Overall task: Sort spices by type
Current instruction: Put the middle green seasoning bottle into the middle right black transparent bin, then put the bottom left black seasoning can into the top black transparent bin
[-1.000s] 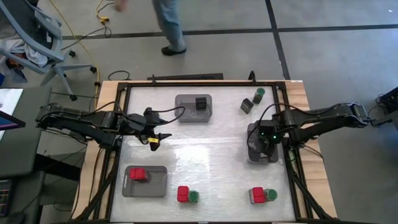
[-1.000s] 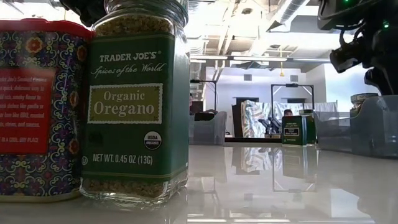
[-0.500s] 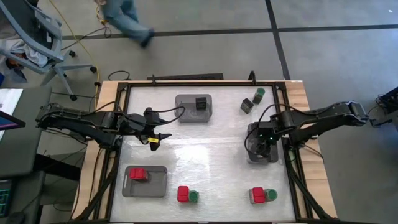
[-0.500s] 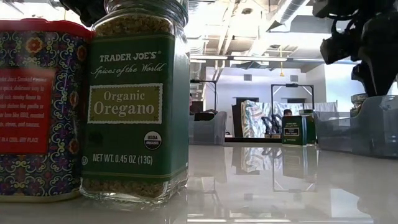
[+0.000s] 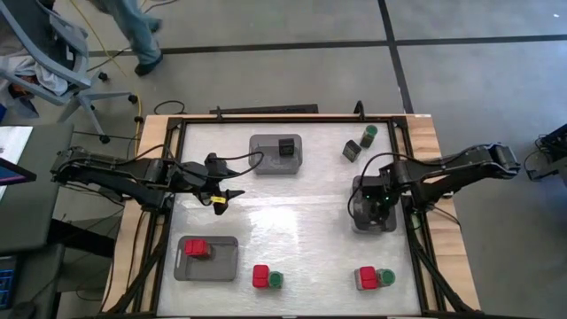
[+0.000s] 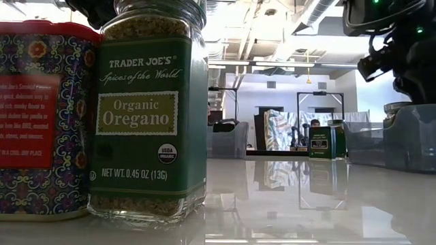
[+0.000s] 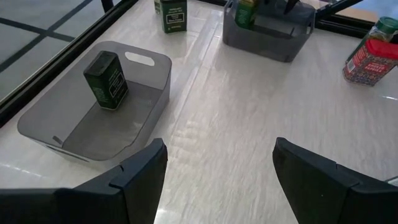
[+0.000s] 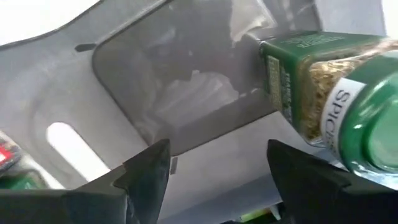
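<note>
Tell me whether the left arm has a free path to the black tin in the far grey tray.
Probably yes. The left gripper hangs open near the tray, and the black tin stands alone in it, with only bare tabletop between.

A white table (image 5: 292,221) with a dark frame and wooden edges fills the middle of the frame. At upper centre a grey rectangular tray (image 5: 264,155) holds a black cube-like container (image 5: 287,146). At lower left a second grey tray (image 5: 221,259) holds a red boxy container (image 5: 196,249). At right the right gripper (image 5: 379,206) hangs over a third grey tray (image 5: 361,220). The left gripper (image 5: 219,202) hovers over bare table at centre left. Along the lower edge stand two red-and-green pairs (image 5: 267,278) (image 5: 375,278); at upper right, a dark container (image 5: 352,151) sits beside a green-lidded jar (image 5: 369,134). A person's legs (image 5: 133,27) show at upper left.
</note>
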You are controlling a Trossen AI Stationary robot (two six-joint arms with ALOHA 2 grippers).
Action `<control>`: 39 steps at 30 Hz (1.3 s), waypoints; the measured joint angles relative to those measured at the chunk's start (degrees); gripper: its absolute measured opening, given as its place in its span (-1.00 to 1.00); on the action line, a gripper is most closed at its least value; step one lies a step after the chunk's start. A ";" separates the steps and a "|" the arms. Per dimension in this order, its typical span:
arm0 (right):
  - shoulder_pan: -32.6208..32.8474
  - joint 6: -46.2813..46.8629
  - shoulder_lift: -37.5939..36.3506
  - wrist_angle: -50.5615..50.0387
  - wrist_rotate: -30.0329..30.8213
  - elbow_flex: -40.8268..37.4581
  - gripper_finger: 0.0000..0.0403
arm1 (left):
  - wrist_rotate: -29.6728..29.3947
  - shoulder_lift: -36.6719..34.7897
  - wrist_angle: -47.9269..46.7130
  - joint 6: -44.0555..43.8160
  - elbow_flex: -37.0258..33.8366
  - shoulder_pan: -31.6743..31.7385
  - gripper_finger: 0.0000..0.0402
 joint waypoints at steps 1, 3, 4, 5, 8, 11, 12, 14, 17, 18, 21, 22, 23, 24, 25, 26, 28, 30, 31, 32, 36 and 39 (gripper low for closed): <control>0.00 0.18 -0.01 -0.29 0.68 0.00 0.47 | 0.00 0.00 -0.02 0.00 0.00 -0.01 0.39; 0.00 0.20 -0.08 -0.42 1.77 0.00 0.47 | 0.00 0.00 0.00 0.00 0.00 0.00 0.39; 0.00 0.22 -0.08 -0.40 2.18 0.00 0.47 | 0.00 0.00 -0.02 0.00 0.00 -0.02 0.39; 0.00 0.24 -0.08 -0.38 2.37 0.00 0.47 | 0.00 0.00 -0.02 0.00 0.00 -0.01 0.39; 0.00 0.40 -0.08 -0.40 3.02 0.00 0.47 | 0.00 0.00 -0.02 0.00 0.00 -0.02 0.39; 0.00 0.40 -0.08 -0.38 3.02 0.00 0.47 | 0.00 0.00 -0.02 0.00 0.00 0.01 0.39; 0.00 0.40 -0.08 -0.41 3.02 0.00 0.47 | 0.00 0.00 -0.02 0.00 0.00 -0.02 0.39; 0.00 0.41 -0.08 -0.40 3.02 0.00 0.47 | 0.02 0.00 -0.02 0.00 0.02 0.00 0.39; 0.00 0.44 -0.08 -0.42 3.02 0.00 0.46 | 0.00 0.00 -0.02 0.00 0.00 -0.02 0.39; 0.00 0.44 -0.08 -0.40 3.02 0.00 0.46 | 0.00 0.00 -0.02 0.00 0.00 0.00 0.39; 0.00 0.96 -0.08 -0.45 3.02 -0.01 0.44 | 0.01 0.00 -0.02 0.00 0.00 -0.02 0.39; 0.00 1.24 -0.08 -0.45 3.02 0.00 0.44 | 0.02 0.00 0.00 0.00 0.00 -0.01 0.39; 0.00 1.32 -0.08 -0.45 3.01 -0.02 0.44 | 0.00 0.00 0.00 0.00 0.00 -0.02 0.39; 0.00 1.36 -0.08 -0.45 2.96 -0.02 0.44 | 0.02 0.00 -0.02 0.00 0.00 -0.02 0.39; 0.17 1.42 -0.08 -0.47 2.69 -0.02 0.44 | 0.00 0.00 0.00 0.00 0.00 0.00 0.39; 0.46 1.47 -0.21 -0.51 2.08 0.00 0.44 | 0.00 0.00 0.00 0.00 0.00 -0.01 0.39; 1.39 1.50 -0.82 -1.43 1.49 0.73 0.44 | 0.01 0.00 -0.01 0.00 0.00 0.01 0.39; 2.77 2.27 -2.05 -1.69 1.50 2.34 0.44 | 0.02 0.00 0.00 0.00 0.00 -0.01 0.39; 3.44 2.53 -3.03 -1.60 1.56 3.24 0.44 | 0.00 0.00 0.00 0.00 0.00 -0.01 0.39; 4.12 2.94 -4.00 -1.32 1.78 4.28 0.44 | 0.00 0.00 0.00 0.00 0.00 -0.01 0.39; 6.41 5.34 -8.43 0.76 3.98 8.17 0.44 | 0.00 0.00 0.20 0.00 0.00 -0.01 0.39; 7.18 5.45 -12.02 6.16 6.56 9.54 0.44 | -0.34 0.01 0.87 -1.45 0.00 0.00 0.39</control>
